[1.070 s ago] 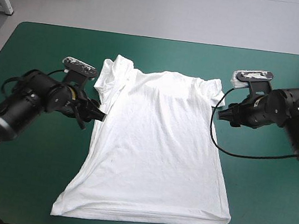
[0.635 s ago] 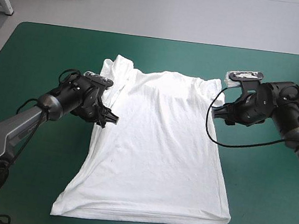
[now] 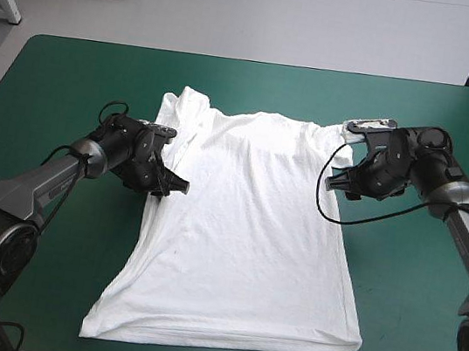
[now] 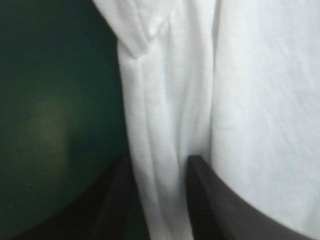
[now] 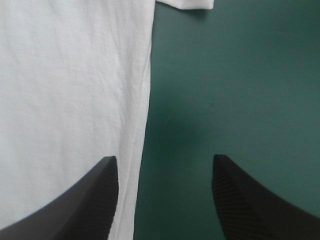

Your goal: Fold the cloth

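Early stage of folding. The T-shirt (image 3: 244, 230) lies spread flat on the teal-green bench (image 3: 62, 88); no fold across its body is made. At the T-shirt's left side edge, below the sleeve, the left claw (image 3: 178, 186) has its black fingers narrowly parted about a ridge of that edge, not visibly pinching. At the T-shirt's right side edge the right claw (image 5: 165, 160) is spread wide, one finger over cloth, one beside it. Remaining, by judgement: both grasps and every fold.
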